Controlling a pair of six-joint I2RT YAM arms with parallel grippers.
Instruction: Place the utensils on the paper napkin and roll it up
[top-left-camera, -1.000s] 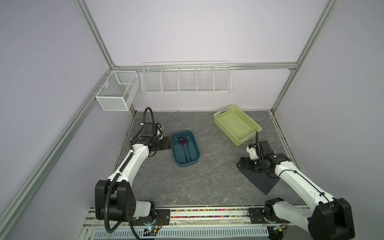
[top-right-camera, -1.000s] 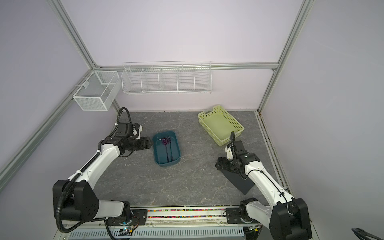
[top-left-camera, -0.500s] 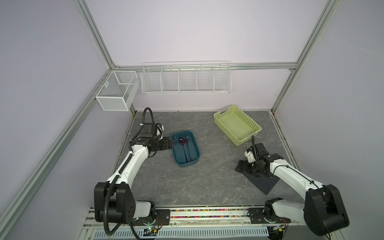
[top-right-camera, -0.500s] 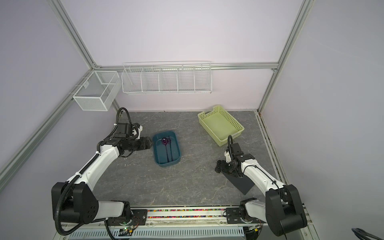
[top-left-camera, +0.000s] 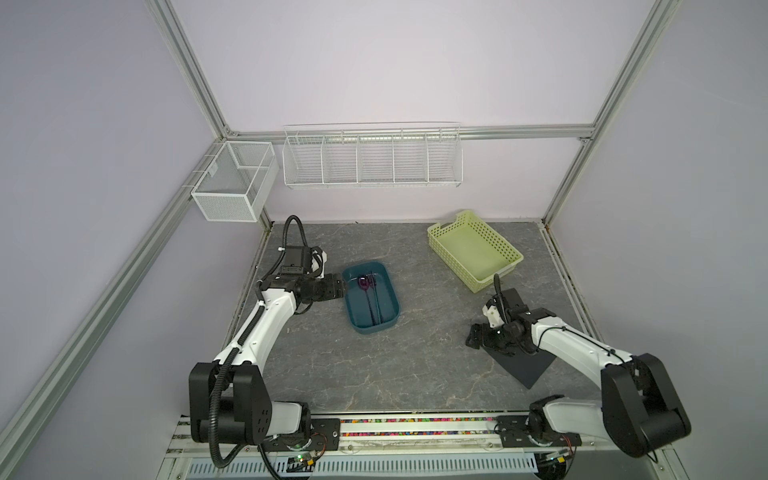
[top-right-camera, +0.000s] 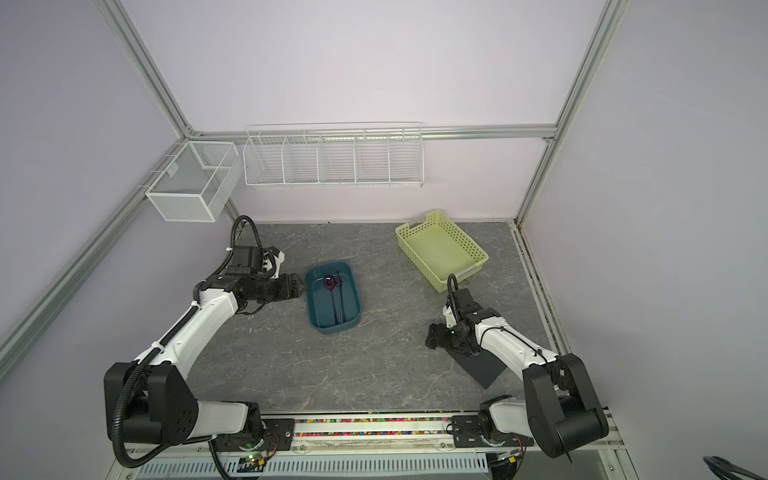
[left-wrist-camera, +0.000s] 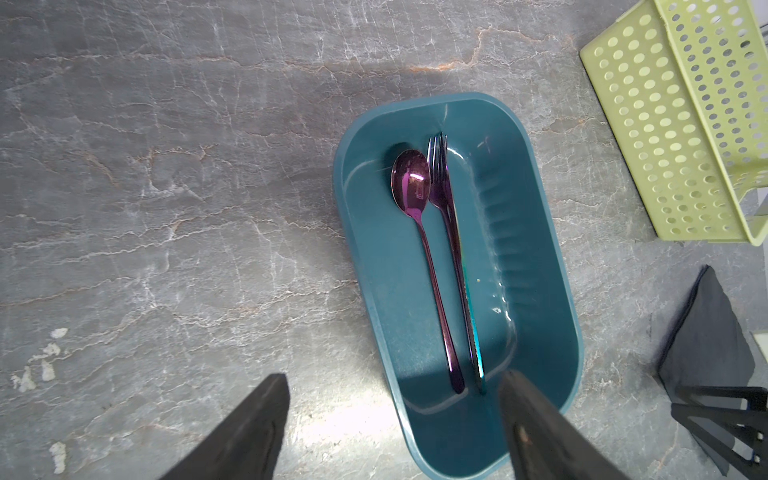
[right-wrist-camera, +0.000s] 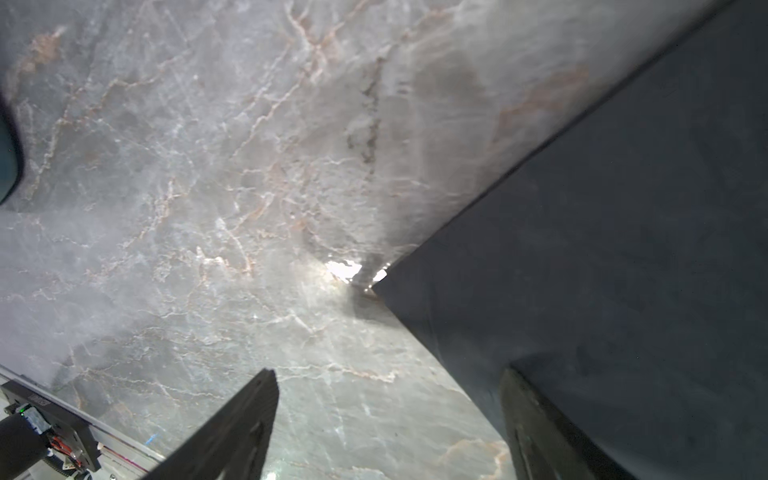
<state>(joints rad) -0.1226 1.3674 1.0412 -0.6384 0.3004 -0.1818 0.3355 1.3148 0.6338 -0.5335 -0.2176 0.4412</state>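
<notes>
The utensils (top-left-camera: 370, 296) (top-right-camera: 336, 298) lie side by side in a teal tub (top-left-camera: 374, 330) (top-right-camera: 332, 330). The left wrist view shows a purple spoon (left-wrist-camera: 410, 183), a fork (left-wrist-camera: 439, 174) and a knife (left-wrist-camera: 470, 303). My left gripper (top-left-camera: 343, 286) (top-right-camera: 303, 286) (left-wrist-camera: 390, 382) is open at the tub's left rim, one finger over the tub's end and one over the table. The black paper napkin (top-left-camera: 524, 363) (top-right-camera: 484, 368) (right-wrist-camera: 602, 249) lies flat at the right. My right gripper (top-left-camera: 471, 337) (top-right-camera: 430, 337) (right-wrist-camera: 388, 374) is open, straddling the napkin's left corner edge, holding nothing.
A yellow-green perforated basket (top-left-camera: 494, 282) (top-right-camera: 461, 279) (left-wrist-camera: 665, 124) stands at the back right, just behind the napkin. White wire racks (top-left-camera: 372, 156) hang on the back wall and a mesh box (top-left-camera: 232, 187) on the left post. The grey marble table (top-left-camera: 415, 365) lies between tub and napkin.
My right gripper has moved left and toward the front, from over the napkin to its left corner. The left arm has barely moved.
</notes>
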